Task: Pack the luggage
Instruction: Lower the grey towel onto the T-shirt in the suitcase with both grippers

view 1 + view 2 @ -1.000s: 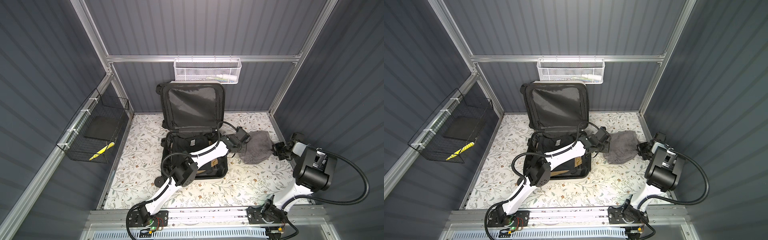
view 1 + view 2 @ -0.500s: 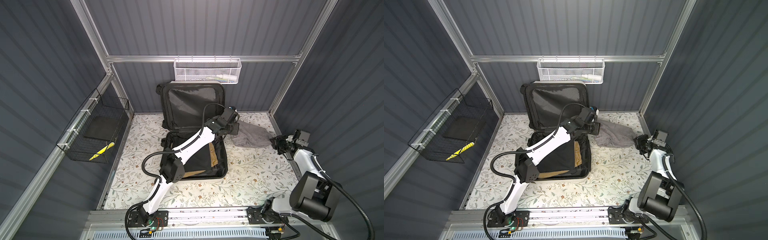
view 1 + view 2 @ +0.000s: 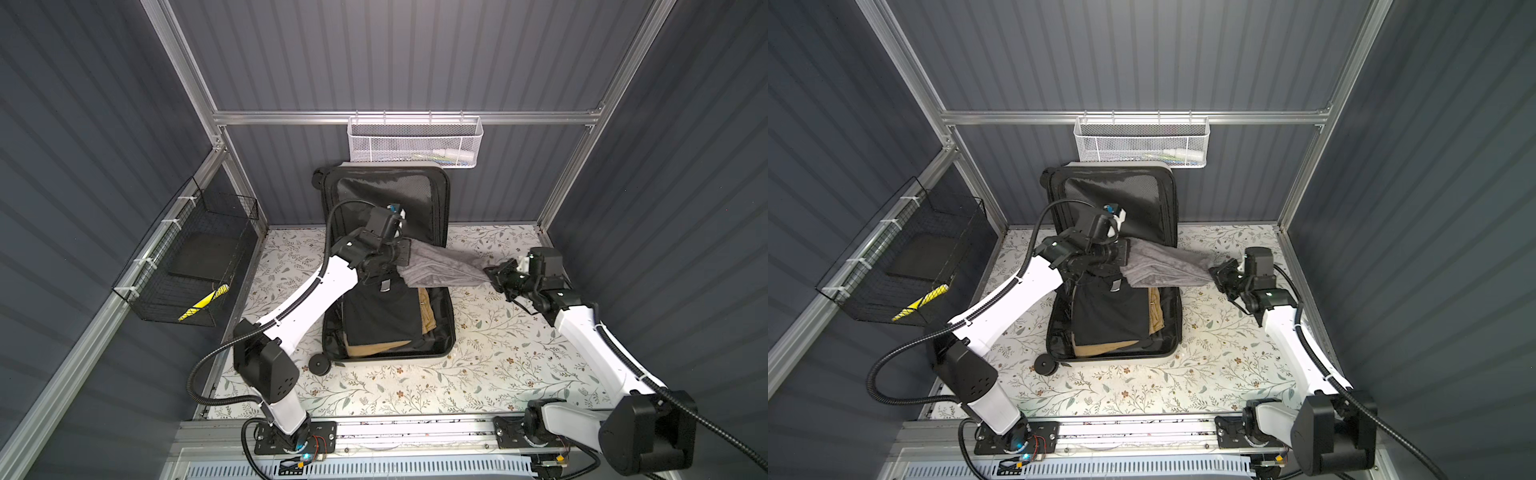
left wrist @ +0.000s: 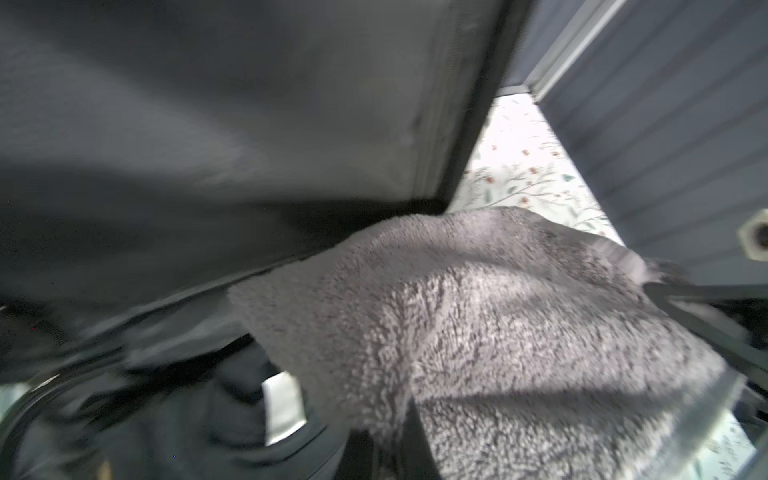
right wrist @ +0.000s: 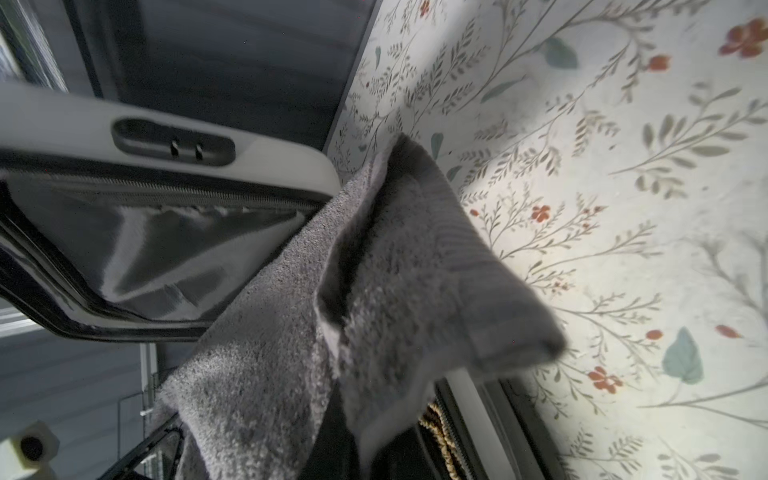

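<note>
Dark grey ribbed walls (image 3: 395, 54) on three sides, aluminium frame (image 3: 407, 117) at the corners and across the back. Counter (image 3: 478, 374) has a pale floral cover. White mesh basket (image 3: 395, 145) on back rail, black wire basket (image 3: 166, 299) on left wall. Even light, soft shadows.

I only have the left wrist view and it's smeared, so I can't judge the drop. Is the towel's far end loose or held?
Observer: Held. The right claw is shut on the far end of the towel, out above the table beside the suitcase.
Operator: And where is my end?
Observer: The left claw grips it above the suitcase's hinge end, so the towel crosses the right rim.
Operator: What's packed underneath?
Observer: A black garment lies on top of a tan garment that shows along its right and near edges.
</note>
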